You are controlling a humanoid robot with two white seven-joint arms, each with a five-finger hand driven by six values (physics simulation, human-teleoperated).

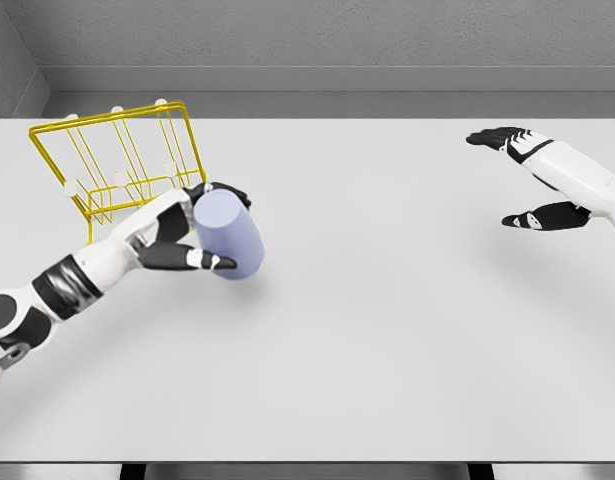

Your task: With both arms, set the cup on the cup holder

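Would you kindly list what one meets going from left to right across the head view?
Yellow wire cup holder → left hand gripping the lavender cup → bare white table → right hand, open and raised.

A bare simulated test room — a plain pale worktop [387, 350] fills the scene, with flat grey walls [337, 35] at the far side — no homely furnishings.

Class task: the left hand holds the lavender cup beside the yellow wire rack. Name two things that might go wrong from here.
1. The left hand grips the cup tilted, so it might slip or catch on the rack's wires instead of seating on a peg.
2. The right hand hangs open far across the table, too distant to steady anything.
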